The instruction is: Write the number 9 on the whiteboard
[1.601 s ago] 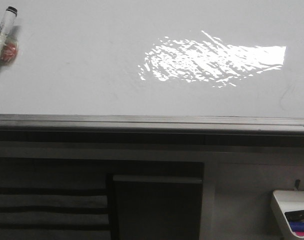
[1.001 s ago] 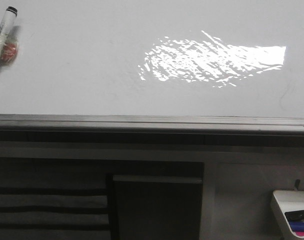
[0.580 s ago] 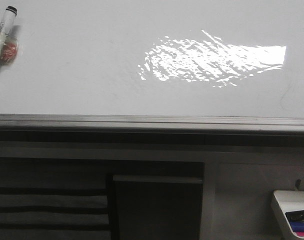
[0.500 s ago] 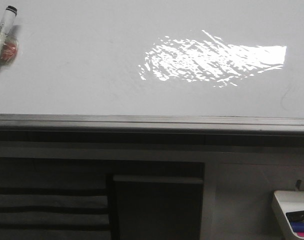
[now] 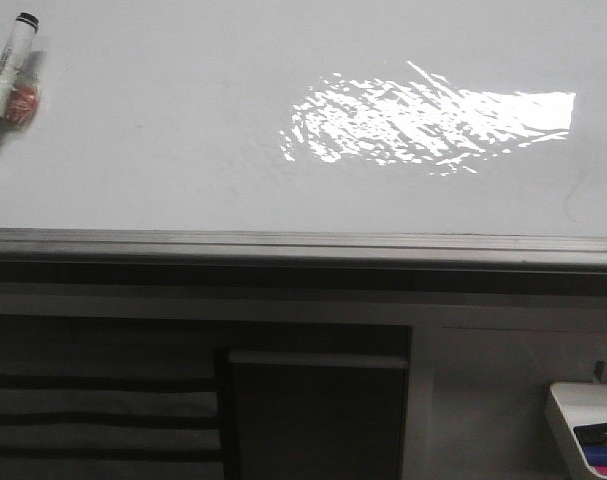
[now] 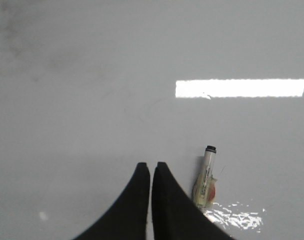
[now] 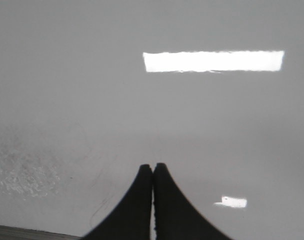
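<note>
Left claw [image 6: 150,167] pressed together | right claw [image 7: 153,167] likewise | whiteboard [image 5: 183,130] glossy

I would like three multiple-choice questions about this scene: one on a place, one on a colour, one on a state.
1. Where does the marker lie in the front view?
A. far left of the whiteboard
B. in the tray
C. on the rail

2. What colour is the marker's cap?
A. red
B. black
C. blue

3. How do the jaws of the left gripper stand?
A. wide open
B. shut on the marker
C. shut, holding nothing

Answers: 1 A, it lies at the board's left edge. 2 B, its tip is black. 3 C, the jaws meet beside the marker.
</note>
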You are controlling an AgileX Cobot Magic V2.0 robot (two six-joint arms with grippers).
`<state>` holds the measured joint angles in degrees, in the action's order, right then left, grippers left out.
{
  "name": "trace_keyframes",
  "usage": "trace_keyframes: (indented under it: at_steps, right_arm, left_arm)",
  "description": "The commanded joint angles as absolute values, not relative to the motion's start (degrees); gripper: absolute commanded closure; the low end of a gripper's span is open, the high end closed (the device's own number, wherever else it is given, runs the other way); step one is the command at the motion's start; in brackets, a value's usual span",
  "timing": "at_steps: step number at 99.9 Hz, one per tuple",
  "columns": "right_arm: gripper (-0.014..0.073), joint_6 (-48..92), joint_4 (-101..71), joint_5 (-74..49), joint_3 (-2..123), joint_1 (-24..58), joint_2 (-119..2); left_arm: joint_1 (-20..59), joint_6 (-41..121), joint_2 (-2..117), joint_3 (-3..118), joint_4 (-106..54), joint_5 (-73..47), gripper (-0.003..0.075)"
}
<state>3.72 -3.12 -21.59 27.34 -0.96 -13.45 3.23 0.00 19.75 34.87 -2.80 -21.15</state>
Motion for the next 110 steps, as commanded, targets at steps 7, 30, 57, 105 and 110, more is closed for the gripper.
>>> trace_keyframes:
  at_steps: [7,30,57,105,110]
  right_arm:
    - [0.0666,4.76,-2.70,-17.66,30.63,-0.96,-16.54]
    - [0.0666,4.76,-2.70,-16.97,30.53,-0.96,-16.54]
    - [0.0666,4.76,-2.70,-16.97,30.53,-0.96,-16.54]
    - [0.0450,4.76,0.00,-16.97,30.53,-0.96,-16.54]
    - [0.0335,4.76,0.00,-16.97,30.53,-0.96,-16.54]
  left_arm:
    - [3.20,0.00,24.39,37.59,-2.01,-18.94,0.0741]
    - [3.20,-0.31,27.21,37.59,-2.01,-18.94,0.0741]
    - [3.20,-0.31,27.61,37.59,-2.01,-18.94,0.0741]
    - [3.09,-0.31,27.61,37.59,1.98,-17.35,0.0439]
    - [3.09,-0.31,27.61,37.59,2.34,-17.60,0.0314]
